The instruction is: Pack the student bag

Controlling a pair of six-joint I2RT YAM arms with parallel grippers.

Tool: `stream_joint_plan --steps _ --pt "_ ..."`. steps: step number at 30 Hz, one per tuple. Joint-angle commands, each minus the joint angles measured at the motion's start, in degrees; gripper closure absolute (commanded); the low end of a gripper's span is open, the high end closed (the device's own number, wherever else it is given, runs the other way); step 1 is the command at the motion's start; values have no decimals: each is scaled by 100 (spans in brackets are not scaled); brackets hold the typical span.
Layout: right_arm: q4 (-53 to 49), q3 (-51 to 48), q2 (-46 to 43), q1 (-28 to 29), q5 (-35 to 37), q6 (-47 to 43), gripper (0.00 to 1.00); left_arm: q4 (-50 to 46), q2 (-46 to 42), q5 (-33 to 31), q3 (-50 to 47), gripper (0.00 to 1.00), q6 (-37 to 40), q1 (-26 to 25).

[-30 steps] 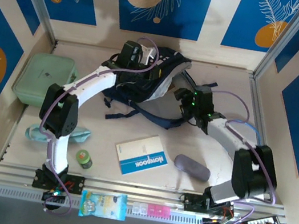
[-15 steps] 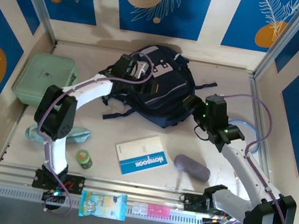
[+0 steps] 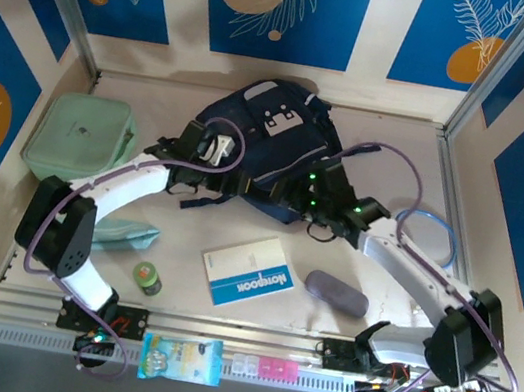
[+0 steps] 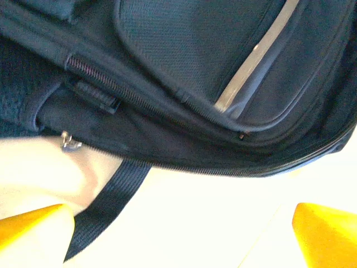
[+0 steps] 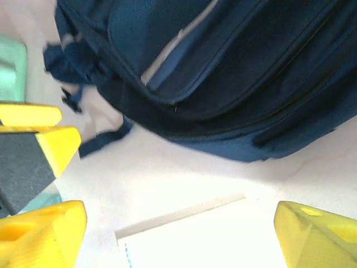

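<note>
One word comes through clearly: "NOTEBOOK", in white capitals on the blue band of the notebook (image 3: 249,272). The mint green case (image 3: 79,136) has a small dark mark on its lid, possibly a logo, too small to read. The pale patch on the student bag (image 3: 281,144) shows nothing legible.

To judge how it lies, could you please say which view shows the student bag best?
The top external view: nearly the whole student bag shows, patch up. Both wrist views give close-ups of its zipped pockets and a strap.
</note>
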Motion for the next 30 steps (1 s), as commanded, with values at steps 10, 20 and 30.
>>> stream_joint_plan --steps 10,20,30 --pt "-34 -553 449 54 -894 785 15 -734 -485 227 -1016 20 340 -676" --pt "134 -1161 677 423 -1778 743 27 -674 -194 283 -1131 24 140 -982" --pt "168 -866 1735 600 -1403 387 39 -661 -131 -8 -1193 25 36 -979"
